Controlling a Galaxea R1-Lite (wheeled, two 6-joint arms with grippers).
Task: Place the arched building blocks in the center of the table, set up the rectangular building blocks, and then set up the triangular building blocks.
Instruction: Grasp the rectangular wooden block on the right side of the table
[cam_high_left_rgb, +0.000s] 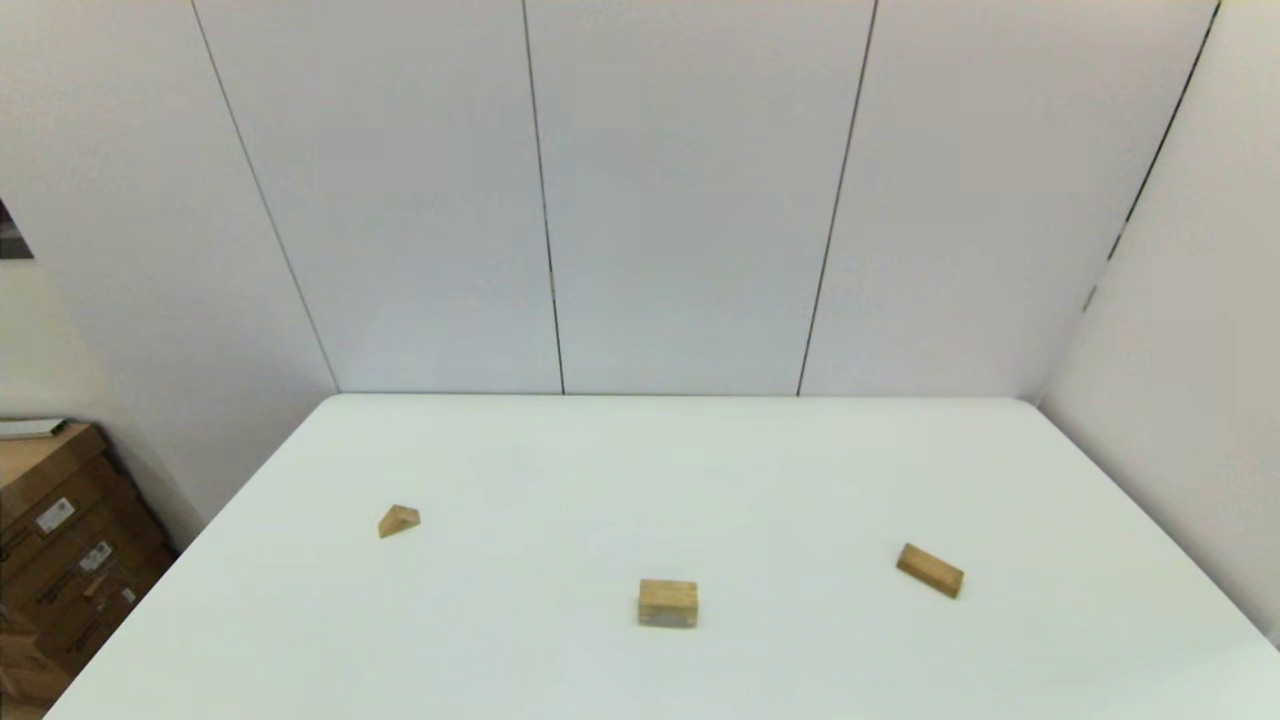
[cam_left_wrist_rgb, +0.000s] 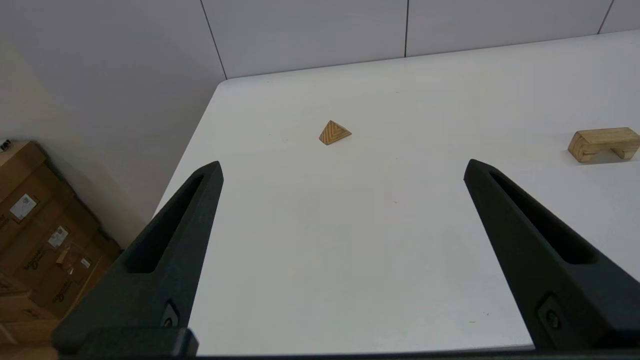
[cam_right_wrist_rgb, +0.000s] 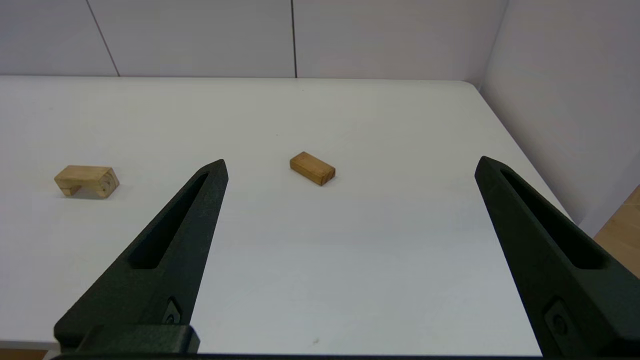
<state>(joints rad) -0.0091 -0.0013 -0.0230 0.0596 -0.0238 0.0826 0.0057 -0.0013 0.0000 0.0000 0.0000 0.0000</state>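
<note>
Three wooden blocks lie on the white table, well apart from one another, in a loose row across its near half. The arched block sits near the middle of the near side, resting with its hollow face down on the surface, so that it stands on its two short legs. The rectangular block lies flat on a broad face to the right, turned at an angle to the table edge. The triangular block rests to the left, slightly farther from me than the other two. My left gripper is held back at the near left edge of the table, fingers spread wide and grasping nothing, with the triangular block ahead of it. My right gripper is held back at the near right edge, likewise released and empty, with the rectangular block ahead of it. Neither gripper touches any block. Cardboard boxes stand on the floor beyond the table's left side.
</note>
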